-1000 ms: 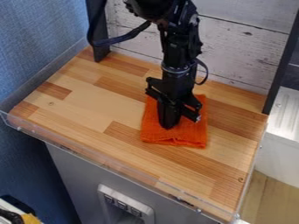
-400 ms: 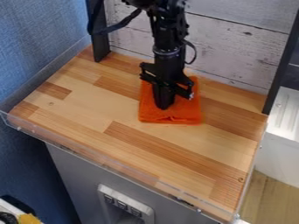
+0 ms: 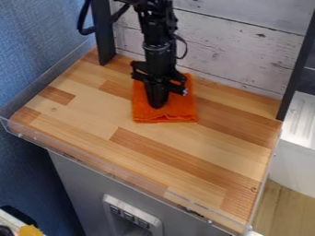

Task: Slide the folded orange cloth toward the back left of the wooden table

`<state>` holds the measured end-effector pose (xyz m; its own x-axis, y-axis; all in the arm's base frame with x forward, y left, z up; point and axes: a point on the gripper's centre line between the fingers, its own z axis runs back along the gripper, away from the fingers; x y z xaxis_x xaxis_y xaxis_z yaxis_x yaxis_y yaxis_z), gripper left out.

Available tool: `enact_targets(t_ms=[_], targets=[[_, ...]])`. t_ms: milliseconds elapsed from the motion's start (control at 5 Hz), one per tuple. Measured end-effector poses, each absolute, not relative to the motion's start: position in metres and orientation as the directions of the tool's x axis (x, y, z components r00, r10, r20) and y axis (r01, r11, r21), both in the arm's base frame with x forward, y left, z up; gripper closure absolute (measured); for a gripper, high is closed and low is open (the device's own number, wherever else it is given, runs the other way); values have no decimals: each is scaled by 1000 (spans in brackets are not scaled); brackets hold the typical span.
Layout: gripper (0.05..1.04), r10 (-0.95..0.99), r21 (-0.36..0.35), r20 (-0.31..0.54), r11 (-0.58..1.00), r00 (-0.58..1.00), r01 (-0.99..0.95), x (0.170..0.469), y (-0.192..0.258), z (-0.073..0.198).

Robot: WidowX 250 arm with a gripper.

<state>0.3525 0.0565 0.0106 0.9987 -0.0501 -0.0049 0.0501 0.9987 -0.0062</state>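
Note:
The gripper [image 3: 157, 105] points down onto an orange cloth [image 3: 177, 109] in the back left-centre of the wooden surface. Its fingers are together at the middle of the cloth, shut on a bit of its fabric. The cloth lies mostly flat, roughly square, with its front edge slightly ruffled. The gripper's body covers part of the cloth's left and rear.
The wooden tabletop [image 3: 117, 115] has a clear raised guard [image 3: 111, 171] along its front. A whitewashed plank wall [image 3: 240, 50] closes the back, with dark posts [image 3: 103, 34] at both rear corners. A blue wall stands left, and a white unit [image 3: 298, 152] right.
The gripper and the orange cloth have moved together toward the back wall and to the left. The cloth has also turned slightly. The fingers have stayed on it.

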Motion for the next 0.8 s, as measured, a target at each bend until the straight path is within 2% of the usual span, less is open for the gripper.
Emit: enact_targets(t_ms=[200, 400, 600, 800], targets=[[1002, -10, -8, -22, 1000, 1000, 10, 352, 66, 13], [853, 16, -13, -63, 1000, 998, -17, 347, 70, 17], [600, 39, -9, -64, 999, 997, -40, 341, 63, 30], [296, 35, -2, -32, 999, 999, -35, 333, 32, 55]])
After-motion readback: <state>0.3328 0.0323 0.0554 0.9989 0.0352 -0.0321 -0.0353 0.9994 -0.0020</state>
